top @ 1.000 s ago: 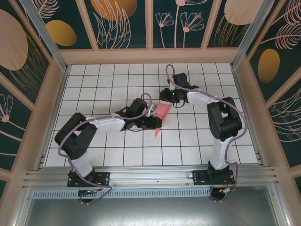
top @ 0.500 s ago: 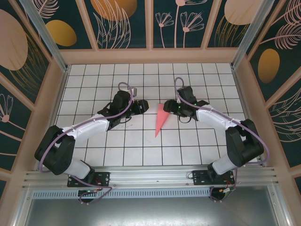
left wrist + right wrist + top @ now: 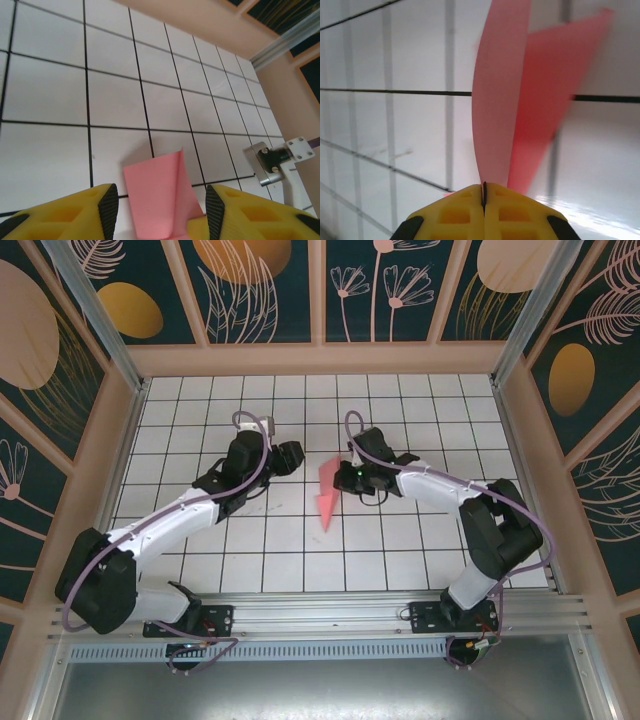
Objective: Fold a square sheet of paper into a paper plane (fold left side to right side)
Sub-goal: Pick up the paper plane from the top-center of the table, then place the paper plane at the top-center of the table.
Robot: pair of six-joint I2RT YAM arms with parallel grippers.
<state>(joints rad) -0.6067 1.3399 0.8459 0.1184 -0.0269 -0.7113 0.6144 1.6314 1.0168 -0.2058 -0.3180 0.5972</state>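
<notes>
The paper plane (image 3: 500,100) is blurred, cropped at the top edge (part of its long side edge hidden inside the right gripper (image 3: 484,189)).

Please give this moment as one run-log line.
left gripper: open, holding nothing | right gripper: shut on paper plane | grip point: its long side edge

The white table (image 3: 280,560), ruled into square tiles by black lines, has a pale tan rim (image 3: 320,360). Near its middle is the coral-red paper plane (image 3: 325,496), contact with the surface unclear.
</notes>
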